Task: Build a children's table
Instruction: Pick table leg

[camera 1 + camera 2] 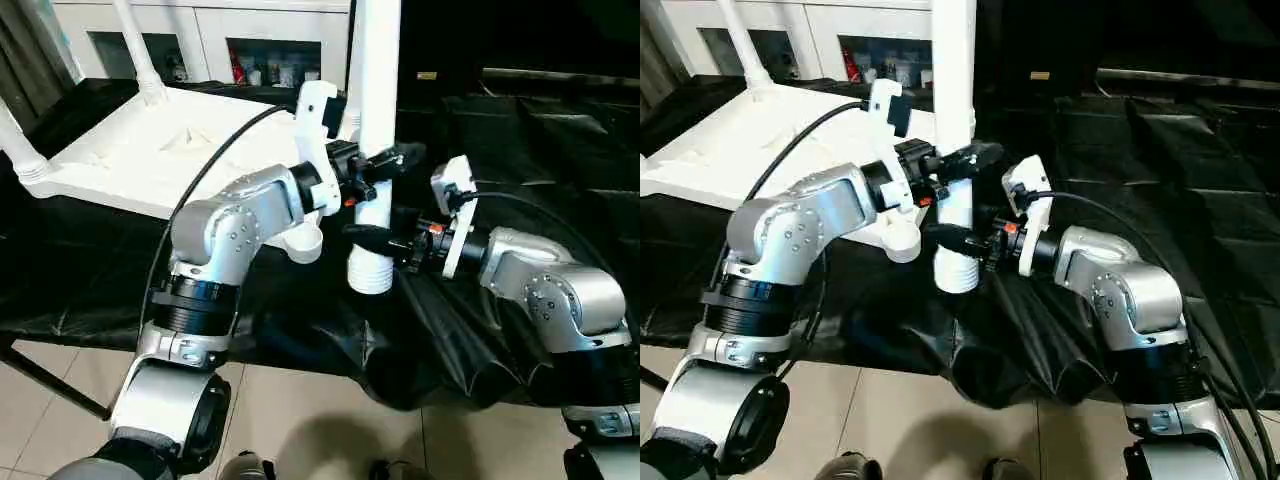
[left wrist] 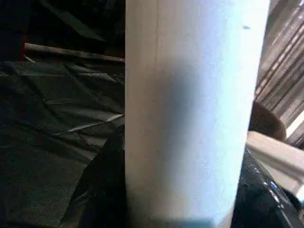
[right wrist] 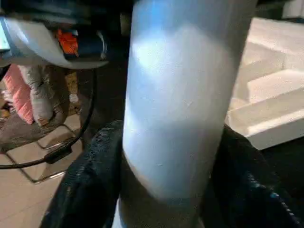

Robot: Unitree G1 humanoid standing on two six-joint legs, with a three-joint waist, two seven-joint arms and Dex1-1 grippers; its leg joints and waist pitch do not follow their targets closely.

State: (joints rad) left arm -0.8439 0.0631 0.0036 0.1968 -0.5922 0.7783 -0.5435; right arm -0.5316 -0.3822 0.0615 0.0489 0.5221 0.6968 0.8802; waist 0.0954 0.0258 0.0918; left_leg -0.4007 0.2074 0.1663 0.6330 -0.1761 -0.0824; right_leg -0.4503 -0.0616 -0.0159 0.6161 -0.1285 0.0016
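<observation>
The children's table top (image 1: 150,150) lies upside down, white and ribbed, at the far left of the black-covered surface. Two white legs (image 1: 140,55) (image 1: 18,150) stand in its far corners. Its near corner socket (image 1: 305,243) holds nothing and sits just behind my left forearm. A third white leg (image 1: 378,80) stands upright to the right of that socket, with its ribbed lower end (image 1: 370,275) close above the cloth. My left gripper (image 1: 385,160) is shut on this leg. My right gripper (image 1: 372,238) is shut on it lower down, its black fingers (image 3: 90,180) pressed against both sides.
A black cloth (image 1: 480,330) covers the work surface and hangs in folds over the front edge, with tiled floor (image 1: 330,420) below. A white cabinet (image 1: 270,60) holding small items stands behind the table top. A pale rod (image 2: 71,52) lies on the cloth farther back.
</observation>
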